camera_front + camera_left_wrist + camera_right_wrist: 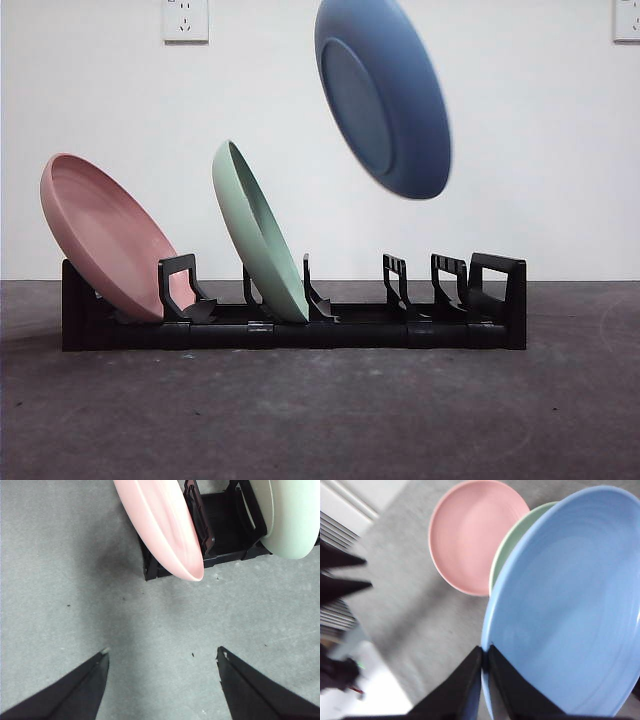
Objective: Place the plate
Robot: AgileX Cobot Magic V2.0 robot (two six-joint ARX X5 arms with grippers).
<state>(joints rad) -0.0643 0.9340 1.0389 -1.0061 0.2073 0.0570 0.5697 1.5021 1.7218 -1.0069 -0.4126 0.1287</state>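
Observation:
A blue plate [385, 95] hangs tilted in the air above the black dish rack [295, 320], over the empty slots right of the green plate [258, 232]. My right gripper [486, 656] is shut on the blue plate [570, 605] at its rim; the gripper itself does not show in the front view. A pink plate [105, 235] leans in the rack's leftmost slot, and the green plate stands in a middle slot. My left gripper [162, 655] hangs open above bare table, close to the rack's end with the pink plate [160, 525].
The rack [222, 525] has several empty slots at its right end [495, 290]. A white wall with power sockets [185, 18] stands behind. The other arm's dark jaws [340, 572] show at the side of the right wrist view.

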